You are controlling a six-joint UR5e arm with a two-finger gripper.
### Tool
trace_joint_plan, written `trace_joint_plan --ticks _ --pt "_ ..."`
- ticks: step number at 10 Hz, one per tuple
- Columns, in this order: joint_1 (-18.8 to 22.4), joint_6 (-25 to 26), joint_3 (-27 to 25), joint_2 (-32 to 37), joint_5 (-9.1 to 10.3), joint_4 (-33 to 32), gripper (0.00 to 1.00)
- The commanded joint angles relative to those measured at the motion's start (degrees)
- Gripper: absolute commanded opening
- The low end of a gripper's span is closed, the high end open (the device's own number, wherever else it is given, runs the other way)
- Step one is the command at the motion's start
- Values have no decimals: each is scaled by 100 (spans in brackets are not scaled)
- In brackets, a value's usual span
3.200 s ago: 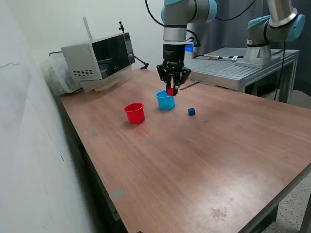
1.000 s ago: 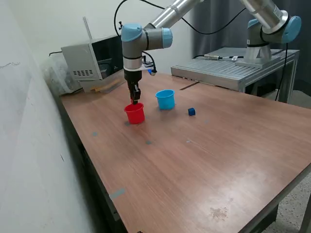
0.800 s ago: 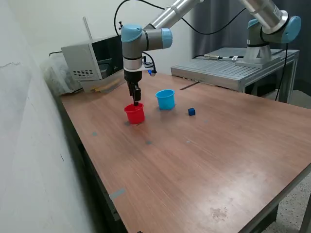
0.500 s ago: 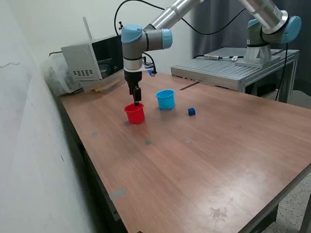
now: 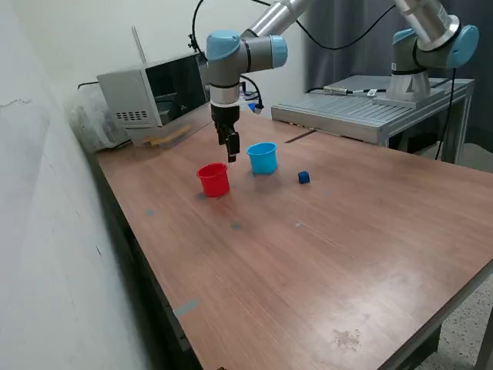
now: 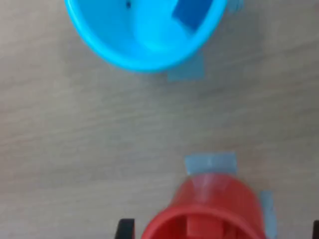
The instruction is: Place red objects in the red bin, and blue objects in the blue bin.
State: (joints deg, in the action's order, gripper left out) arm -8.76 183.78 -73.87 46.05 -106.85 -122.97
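Observation:
The red bin, a small red cup, stands on the wooden table, and the blue bin, a light-blue cup, stands to its right in the exterior view. My gripper hangs above the table between the two cups, open and empty. In the wrist view one dark finger shows at the frame edge beside the red cup, far from the other finger. A red cube lies inside that cup, blurred. A dark-blue cube lies inside the blue cup. Another dark-blue cube sits on the table.
A microwave stands at the table's back corner. A second arm stands on a metal bench at the exterior view's right. Pale tape patches lie on the table by the cups.
The gripper carried a red cube from beside the blue cup to over the red cup. It has since risen and moved to the exterior view's right, without the cube.

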Motion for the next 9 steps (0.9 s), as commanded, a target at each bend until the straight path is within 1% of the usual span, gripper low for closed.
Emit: trace_joint_plan --ticks 1,2,3,4,5,7,8,9 --pt "94 0 -1161 886 242 -26 100" --pt "103 -1 -1417 1115 383 -34 100" --pt "112 -1 -1480 1326 384 -52 100" --pt "112 8 -1698 1519 384 -43 100" --pt "138 8 -1988 1756 402 -61 100" --pt "356 218 -2646 2135 524 -262 100" --pt "488 245 -2806 2224 769 -306 100" --pt "568 254 -2947 2251 1058 -307 100"
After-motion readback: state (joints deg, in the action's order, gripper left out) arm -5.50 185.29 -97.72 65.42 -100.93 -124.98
